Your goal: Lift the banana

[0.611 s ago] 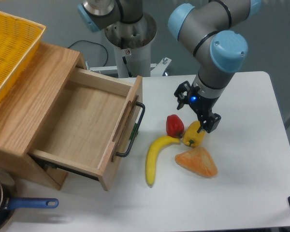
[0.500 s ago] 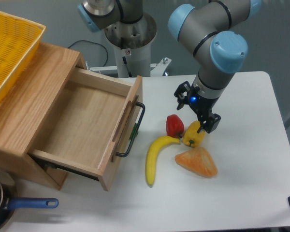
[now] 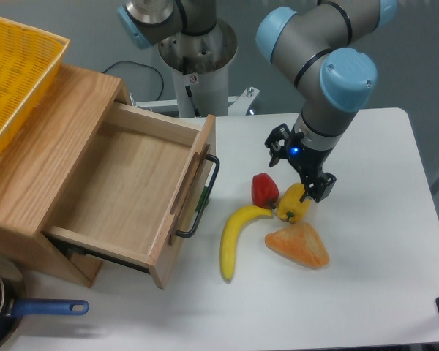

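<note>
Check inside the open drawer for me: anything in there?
The drawer shows only its bare wooden bottom. Its front panel hides the strip of floor right behind it. The banana lies outside on the table.

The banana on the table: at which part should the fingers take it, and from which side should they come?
Probably the middle of the banana, from straight above, with the fingers across its narrow width. It lies flat on the white table, and its lower half has free space on both sides. Its upper tip sits close to the red pepper and yellow pepper, so gripping there looks crowded.
</note>
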Action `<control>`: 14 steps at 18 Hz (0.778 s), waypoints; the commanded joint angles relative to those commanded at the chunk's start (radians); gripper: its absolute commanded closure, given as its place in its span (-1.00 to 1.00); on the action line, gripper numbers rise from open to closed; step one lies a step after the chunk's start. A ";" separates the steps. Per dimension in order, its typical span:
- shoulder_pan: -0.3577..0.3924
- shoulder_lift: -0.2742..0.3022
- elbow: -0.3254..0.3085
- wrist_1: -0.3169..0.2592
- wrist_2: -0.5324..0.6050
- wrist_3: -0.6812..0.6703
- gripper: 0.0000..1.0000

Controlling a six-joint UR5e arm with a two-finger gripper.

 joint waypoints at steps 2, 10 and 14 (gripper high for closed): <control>0.003 -0.011 0.000 0.029 0.005 -0.008 -1.00; 0.005 -0.080 -0.005 0.074 -0.011 -0.167 -1.00; 0.002 -0.088 -0.015 0.075 -0.055 -0.238 -1.00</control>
